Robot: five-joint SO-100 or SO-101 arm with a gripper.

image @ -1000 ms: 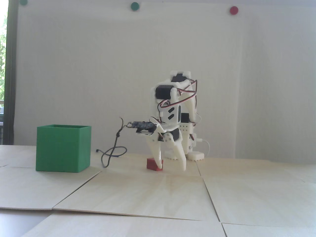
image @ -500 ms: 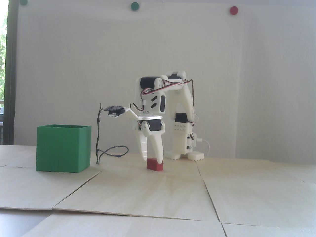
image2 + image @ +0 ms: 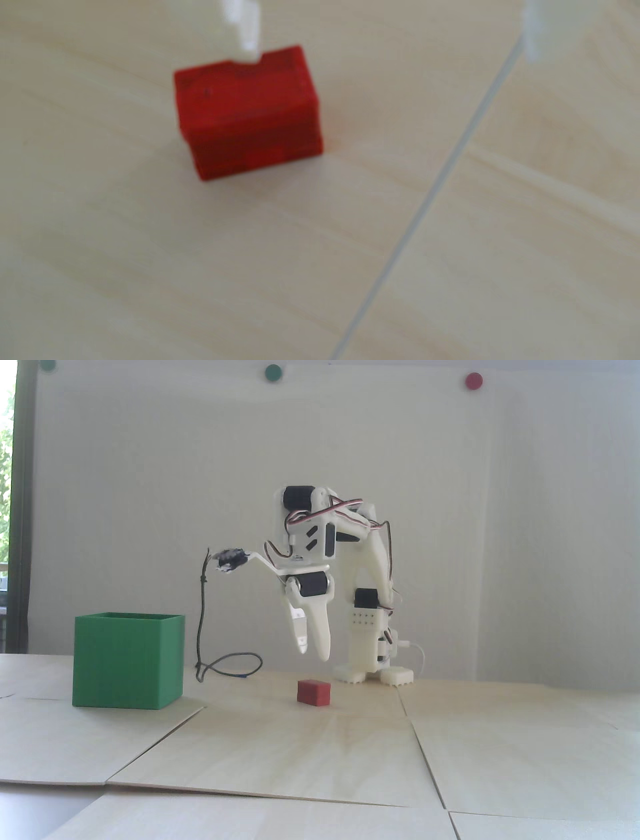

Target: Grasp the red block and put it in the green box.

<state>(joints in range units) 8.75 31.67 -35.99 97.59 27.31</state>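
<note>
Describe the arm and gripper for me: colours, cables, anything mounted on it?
The arm is white printed plastic with black servo motors at the joints. Red, white and dark wires loop along its upper links. The gripper has two long, tapering white fingers. A small dark camera module sits on a white bracket off the wrist, with a dark cable hanging from it down to the table.

Low fixed view faces the arm; blurry wrist view, seemingly close, shares the red block (image 3: 314, 693).

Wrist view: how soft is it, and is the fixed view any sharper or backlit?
Wrist view: blurred throughout, the red block has smeared edges, the pincer is just white blobs at the top edge. Fixed view: sharper, flat even light, window glare at the left edge, weak shadow beside the green box.
</note>
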